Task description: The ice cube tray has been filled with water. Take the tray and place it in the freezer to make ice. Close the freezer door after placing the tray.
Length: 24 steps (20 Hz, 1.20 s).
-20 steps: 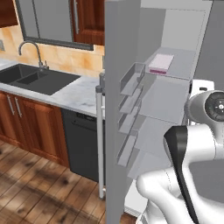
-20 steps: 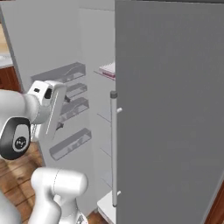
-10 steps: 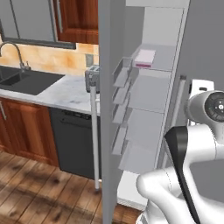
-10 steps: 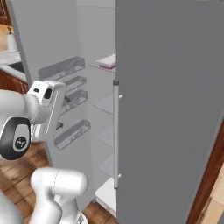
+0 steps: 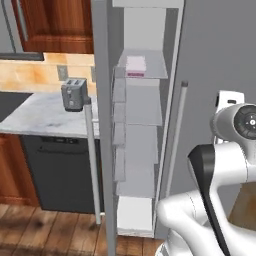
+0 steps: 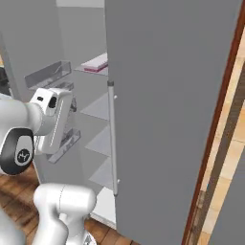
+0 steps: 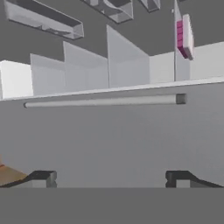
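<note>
Light: even and diffuse, with no visible lamp; moderately bright in all views.
Shadows: soft, faint shading inside the freezer (image 5: 142,150), beyond the claw (image 7: 109,178); lighter grey towards its back.
Glare: no hot spots on matte grey surfaces.
Sharpness: soft, low-resolution render; edges slightly blurred and jagged.
Distortion: none noticeable near the frame edges.

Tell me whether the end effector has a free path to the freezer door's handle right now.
Probably not directly. The freezer door stands edge-on to the arm with its handle on the far outer side; the open end effector faces the right-hand door instead.
</note>
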Motion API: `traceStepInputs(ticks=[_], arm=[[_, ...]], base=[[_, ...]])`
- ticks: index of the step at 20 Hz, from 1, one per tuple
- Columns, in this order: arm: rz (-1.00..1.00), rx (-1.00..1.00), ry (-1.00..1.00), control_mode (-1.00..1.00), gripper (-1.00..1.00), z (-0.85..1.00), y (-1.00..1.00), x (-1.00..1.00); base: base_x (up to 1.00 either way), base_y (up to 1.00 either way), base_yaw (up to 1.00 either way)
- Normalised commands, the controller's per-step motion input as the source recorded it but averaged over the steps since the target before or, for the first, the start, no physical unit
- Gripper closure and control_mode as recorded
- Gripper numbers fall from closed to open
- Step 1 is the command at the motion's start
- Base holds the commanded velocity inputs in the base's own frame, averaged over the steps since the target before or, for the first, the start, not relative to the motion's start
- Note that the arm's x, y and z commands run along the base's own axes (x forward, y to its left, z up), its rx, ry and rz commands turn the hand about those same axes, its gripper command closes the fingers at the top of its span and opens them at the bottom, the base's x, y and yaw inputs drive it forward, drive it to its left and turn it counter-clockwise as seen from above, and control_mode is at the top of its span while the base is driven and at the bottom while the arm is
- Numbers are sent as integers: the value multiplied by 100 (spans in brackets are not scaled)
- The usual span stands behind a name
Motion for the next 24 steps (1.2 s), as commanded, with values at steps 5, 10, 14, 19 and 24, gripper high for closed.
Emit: traceStepInputs(ticks=[5, 10, 14, 19, 24], arm=[[0, 0, 0, 100, -100, 0, 0, 0], [0, 0, 0, 100, -100, 0, 0, 0], [0, 0, 0, 100, -100, 0, 0, 0], [0, 0, 0, 100, -100, 0, 0, 0], [0, 0, 0, 100, -100, 0, 0, 0]], base=[[-2, 62, -42], [-2, 73, -33], [-38, 44, -27], [-63, 0, -21], [-19, 0, -10]])
